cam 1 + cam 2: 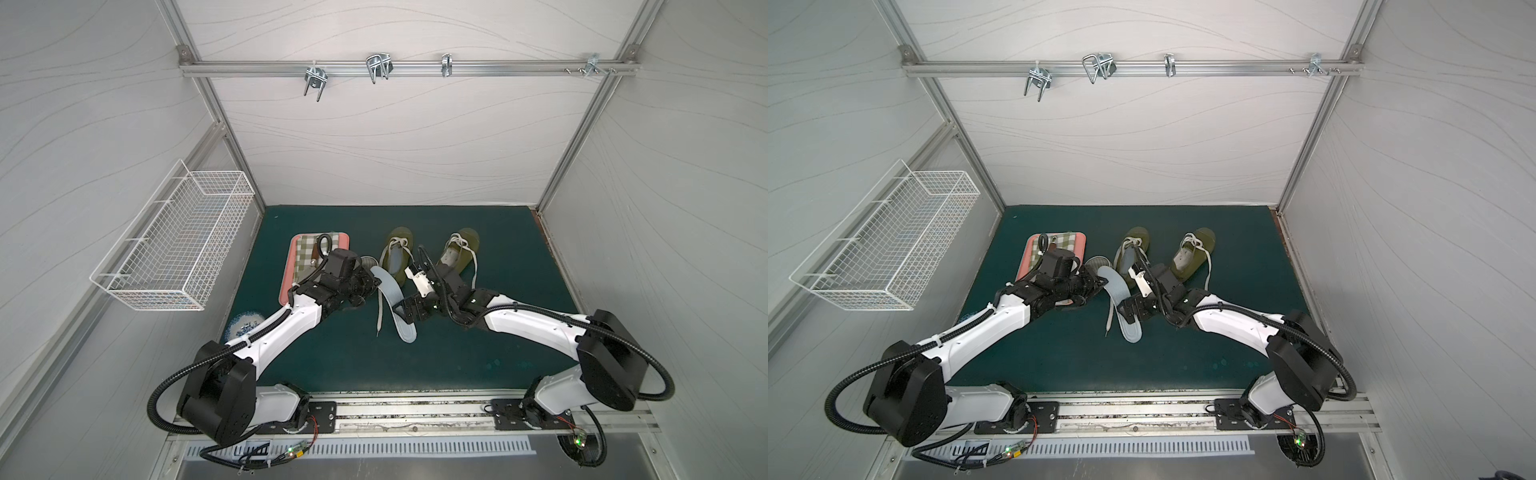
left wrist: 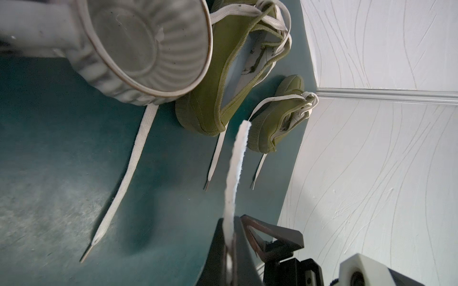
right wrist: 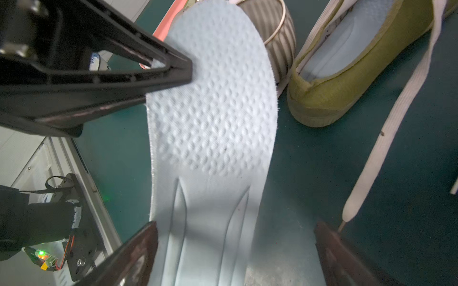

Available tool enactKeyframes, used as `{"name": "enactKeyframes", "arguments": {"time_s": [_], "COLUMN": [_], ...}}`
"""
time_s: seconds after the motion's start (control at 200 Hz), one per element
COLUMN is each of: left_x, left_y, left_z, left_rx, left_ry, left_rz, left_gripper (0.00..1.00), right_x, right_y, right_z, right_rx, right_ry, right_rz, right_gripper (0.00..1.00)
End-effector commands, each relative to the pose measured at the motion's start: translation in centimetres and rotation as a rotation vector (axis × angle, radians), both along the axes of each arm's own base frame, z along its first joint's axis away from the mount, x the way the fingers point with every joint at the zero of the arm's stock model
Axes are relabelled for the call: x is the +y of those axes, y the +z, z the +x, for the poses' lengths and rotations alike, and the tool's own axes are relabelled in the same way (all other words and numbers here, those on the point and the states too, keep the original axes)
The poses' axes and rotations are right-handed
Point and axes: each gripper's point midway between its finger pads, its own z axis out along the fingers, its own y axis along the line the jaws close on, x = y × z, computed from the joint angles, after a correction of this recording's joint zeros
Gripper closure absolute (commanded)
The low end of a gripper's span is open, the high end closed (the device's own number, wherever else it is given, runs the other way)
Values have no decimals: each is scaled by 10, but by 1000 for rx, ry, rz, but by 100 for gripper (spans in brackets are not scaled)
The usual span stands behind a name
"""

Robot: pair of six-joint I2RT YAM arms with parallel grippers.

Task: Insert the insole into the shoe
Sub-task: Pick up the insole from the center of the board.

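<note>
Insole (image 3: 213,138) clamped in left pincer (image 2: 231,220), straddled by splayed right pincer (image 3: 235,225).

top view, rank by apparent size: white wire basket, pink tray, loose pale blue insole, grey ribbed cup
In a top view, largest to smallest:
1. white wire basket, though it hangs on the wall nearer the camera
2. pink plastic tray, partly under the left arm
3. pale blue foam insole
4. grey ribbed cup, mostly hidden

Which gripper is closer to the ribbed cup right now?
Left. The left gripper, shut on the forefoot edge of the insole, sits right beside the ribbed cup. The right gripper stands open astride the heel half, farther from the cup.
</note>
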Motion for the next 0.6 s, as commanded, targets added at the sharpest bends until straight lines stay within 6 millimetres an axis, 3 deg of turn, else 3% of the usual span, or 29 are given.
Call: {"name": "enactKeyframes", "arguments": {"time_s": [0.0, 0.32, 0.595], "left_x": [-1, 3, 2], "left_y": [13, 5, 6], "left_z": [7, 8, 8], "left_rx": [-37, -19, -18], "left_ry": [22, 28, 28], "left_rz": [-44, -47, -57], "left_gripper": [100, 100, 100], "right_x": [15, 19, 13], "right_y": [8, 13, -6], "right_z": [-1, -8, -7], "right_rx": [-5, -12, -2], "right_ry": [17, 27, 7], "right_rz": [52, 83, 44], "right_gripper": [1, 1, 1]}}
